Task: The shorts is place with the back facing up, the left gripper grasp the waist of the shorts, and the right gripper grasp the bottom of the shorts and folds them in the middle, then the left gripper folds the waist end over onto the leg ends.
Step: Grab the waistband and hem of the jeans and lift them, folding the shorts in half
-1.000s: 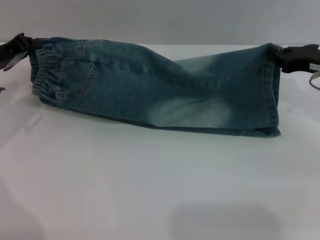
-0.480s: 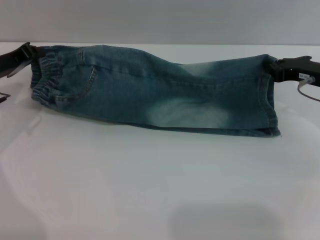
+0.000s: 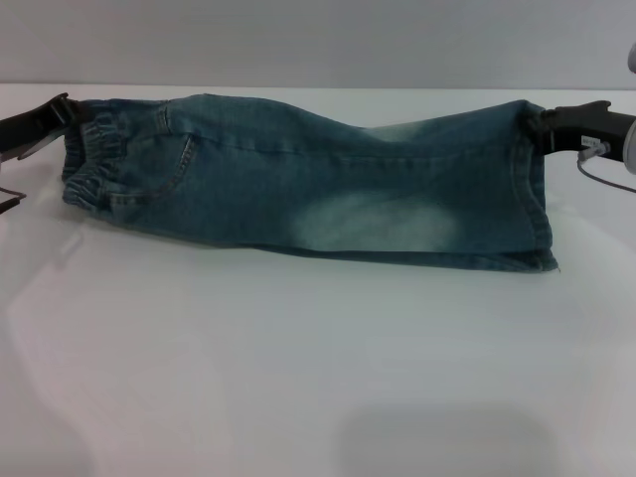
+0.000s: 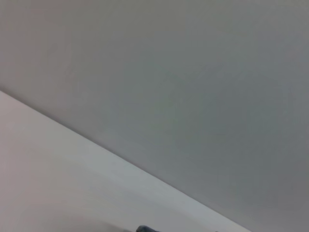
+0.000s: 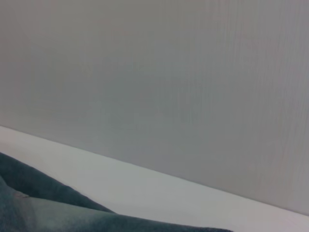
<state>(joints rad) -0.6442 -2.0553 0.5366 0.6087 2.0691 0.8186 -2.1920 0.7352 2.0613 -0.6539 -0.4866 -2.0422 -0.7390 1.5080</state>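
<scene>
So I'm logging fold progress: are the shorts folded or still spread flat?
Folded lengthwise: the shorts show one leg's width, the waist at the left gripper, the leg ends at the right gripper.

Head view: from above, facing forward and down over the desk (image 3: 298,378) to the wall (image 3: 318,40).
Left wrist view: low, angled up at the wall.
Right wrist view: low, near the shorts (image 5: 43,212).
Shared: desk, wall.
</scene>
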